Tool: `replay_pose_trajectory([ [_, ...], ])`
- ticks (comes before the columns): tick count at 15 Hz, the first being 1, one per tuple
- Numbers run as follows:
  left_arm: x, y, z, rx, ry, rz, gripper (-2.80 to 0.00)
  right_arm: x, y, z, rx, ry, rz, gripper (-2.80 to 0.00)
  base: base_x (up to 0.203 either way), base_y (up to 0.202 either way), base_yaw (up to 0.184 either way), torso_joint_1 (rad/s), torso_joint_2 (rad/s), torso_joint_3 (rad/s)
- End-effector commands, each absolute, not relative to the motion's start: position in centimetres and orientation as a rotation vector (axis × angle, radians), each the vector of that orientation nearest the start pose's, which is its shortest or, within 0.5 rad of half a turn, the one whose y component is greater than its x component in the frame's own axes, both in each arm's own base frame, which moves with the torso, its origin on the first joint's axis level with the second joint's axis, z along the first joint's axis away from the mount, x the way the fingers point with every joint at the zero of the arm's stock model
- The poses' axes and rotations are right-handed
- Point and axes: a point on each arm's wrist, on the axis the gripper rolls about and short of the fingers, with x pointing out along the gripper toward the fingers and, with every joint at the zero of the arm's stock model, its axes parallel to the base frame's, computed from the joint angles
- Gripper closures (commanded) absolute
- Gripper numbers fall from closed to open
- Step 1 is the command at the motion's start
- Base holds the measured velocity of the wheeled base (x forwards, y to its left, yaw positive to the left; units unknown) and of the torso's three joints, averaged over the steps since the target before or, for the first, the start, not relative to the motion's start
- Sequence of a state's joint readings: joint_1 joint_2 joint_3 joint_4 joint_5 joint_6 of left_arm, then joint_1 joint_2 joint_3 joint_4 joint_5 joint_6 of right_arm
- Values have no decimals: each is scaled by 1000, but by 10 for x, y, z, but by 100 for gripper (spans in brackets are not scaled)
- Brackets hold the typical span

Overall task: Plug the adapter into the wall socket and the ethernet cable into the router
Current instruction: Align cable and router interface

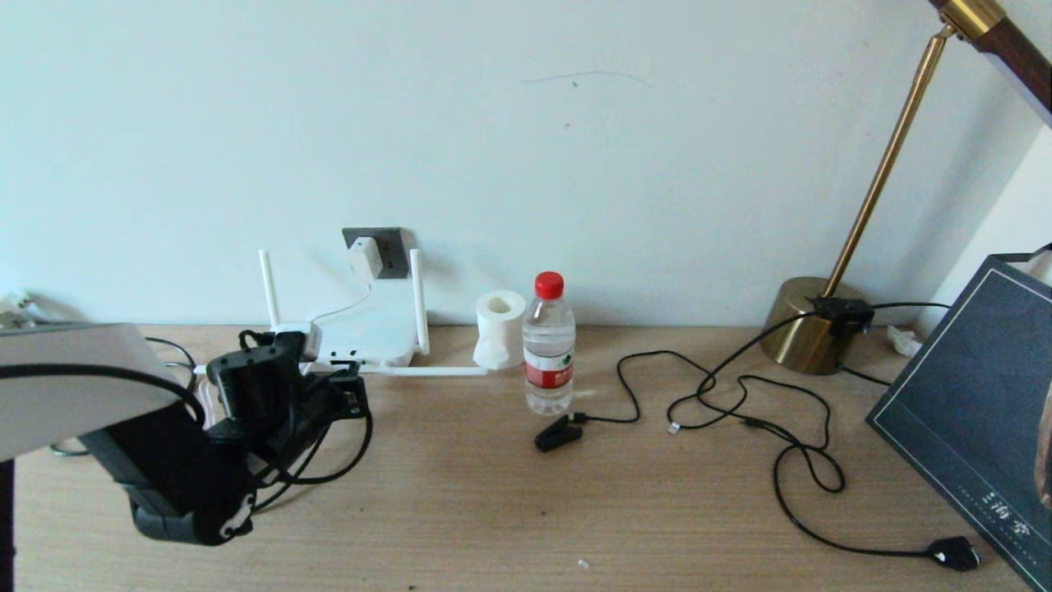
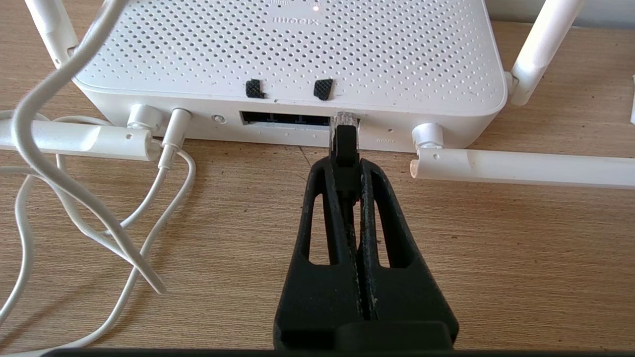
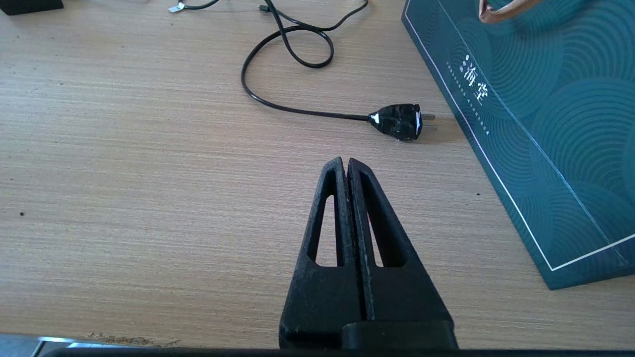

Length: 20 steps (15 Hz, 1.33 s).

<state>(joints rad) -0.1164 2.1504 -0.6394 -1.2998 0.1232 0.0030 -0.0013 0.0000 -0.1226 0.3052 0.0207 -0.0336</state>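
place: home desk or small office corner
surface: wood-grain tabletop (image 1: 493,510) pushed against a plain pale wall (image 1: 575,148)
power: dark wall socket (image 1: 386,247) just above desk level, white adapter (image 1: 364,256) plugged in
network: white router (image 1: 366,337) with antennas, under the socket
lighting: brass desk lamp (image 1: 822,321) at the right
clutter: water bottle (image 1: 548,349), toilet roll (image 1: 500,325), loose black cables (image 1: 789,444), dark teal gift bag (image 1: 970,411)
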Motion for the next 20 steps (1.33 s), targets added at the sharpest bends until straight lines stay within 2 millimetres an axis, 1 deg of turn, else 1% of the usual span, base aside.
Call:
replay_pose_trajectory([
  [1,348,-38,60,28,204,7,0,-35,1,78,-33,185,22,0,0,0,0,0,0,0],
  [20,348,-41,60,29,204,1,0,-35,1,78,-33,185,23,0,0,0,0,0,0,0],
])
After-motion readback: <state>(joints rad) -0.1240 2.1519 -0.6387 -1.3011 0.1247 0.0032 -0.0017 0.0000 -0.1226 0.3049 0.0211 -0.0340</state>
